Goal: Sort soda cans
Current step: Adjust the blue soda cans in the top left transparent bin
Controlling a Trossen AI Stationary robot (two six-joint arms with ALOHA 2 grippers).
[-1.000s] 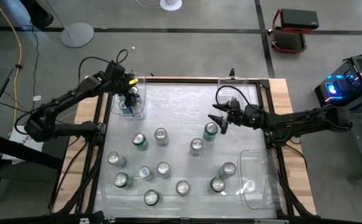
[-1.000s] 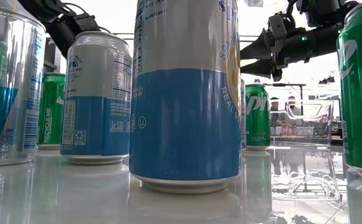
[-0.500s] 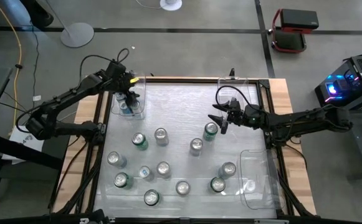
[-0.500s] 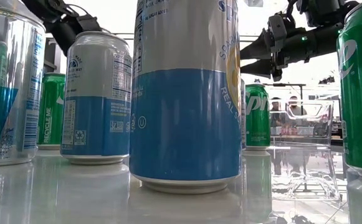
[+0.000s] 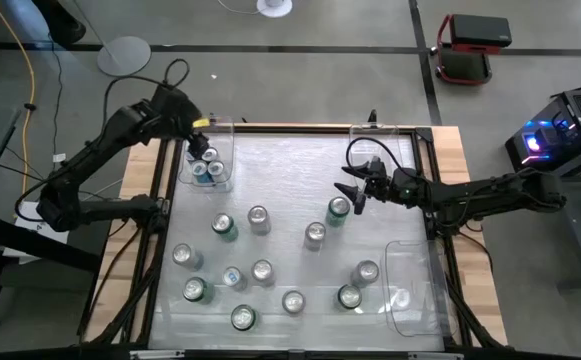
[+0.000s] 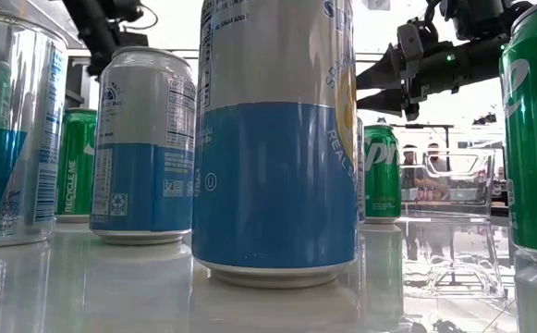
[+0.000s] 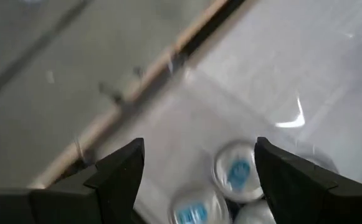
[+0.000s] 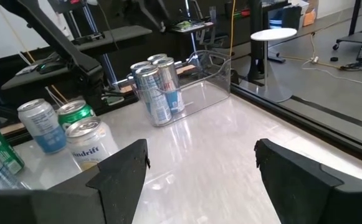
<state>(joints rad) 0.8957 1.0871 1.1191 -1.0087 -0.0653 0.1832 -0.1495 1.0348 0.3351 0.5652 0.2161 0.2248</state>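
Observation:
Several soda cans stand upright on the glossy table [image 5: 290, 160], green, blue-and-silver or plain silver, such as one [image 5: 258, 218] and another [image 5: 315, 234]. Four blue-topped cans [image 5: 210, 166] stand in the clear bin [image 5: 226, 180] at the far left, and show again as cans [image 7: 238, 171] in the left wrist view. My left gripper [image 5: 199, 149] [image 7: 196, 168] hangs open above that bin. My right gripper [image 5: 352, 190] [image 6: 379, 88] [image 8: 199, 180] is open in the air, just above and beside a green can [image 5: 338, 208] [image 6: 382, 171].
A second clear bin [image 5: 410, 285] lies at the table's near right and a third [image 5: 380, 140] at its far right. A blue-and-silver can [image 6: 277, 139] stands close to the low camera. Bare table surface lies in the far middle. Wooden edges and a dark frame [image 5: 435, 180] border the table.
My left gripper has risen out of the far-left bin and drawn back toward the table's far left corner. Three of the four cans in that bin now show uncovered. My right arm has kept still.

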